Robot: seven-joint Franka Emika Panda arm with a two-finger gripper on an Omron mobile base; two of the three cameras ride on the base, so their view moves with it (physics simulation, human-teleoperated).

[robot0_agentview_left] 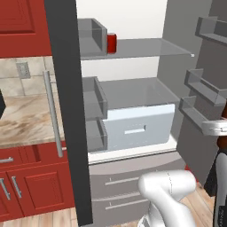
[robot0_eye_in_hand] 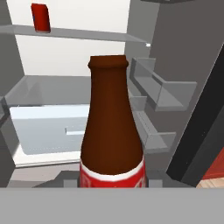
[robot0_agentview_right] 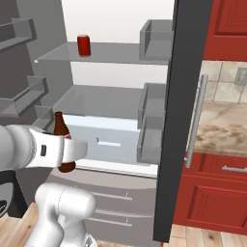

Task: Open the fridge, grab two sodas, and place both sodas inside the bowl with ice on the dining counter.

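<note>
Fridge (robot0_agentview_left: 133, 111): both upper doors stand open, exposing the white interior, grey shelves and door bins. The two bottom drawers are closed.

Arm: the white forearm crosses the lower left of the right base view, in front of the open compartment, near the crisper drawer (robot0_agentview_right: 108, 142).

Brown bottle (robot0_eye_in_hand: 111, 131): dark brown glass with a red and white label, upright and close in front of the hand camera. In the right base view its neck rises just above the wrist. This item may be one of the two sodas described for the task.

Soda can (robot0_agentview_right: 84, 45): one red can stands upright on the upper shelf, toward the left and well above the hand. A second can is not identifiable.

Risks, as judgement:
- Carrying the bottle out may satisfy the task wrongly if it is not one of the sodas.
- Withdrawal past the right door bins (robot0_eye_in_hand: 162, 89) could clip the bottle and tilt it.
- A tall, smooth bottle held low may pivot during base travel.

Gripper (robot0_eye_in_hand: 112, 180): the fingertips show on either side of the bottle's red label. It appears clamped around the bottle's lower body, jaws spread to bottle width; contact itself is not visible
</note>
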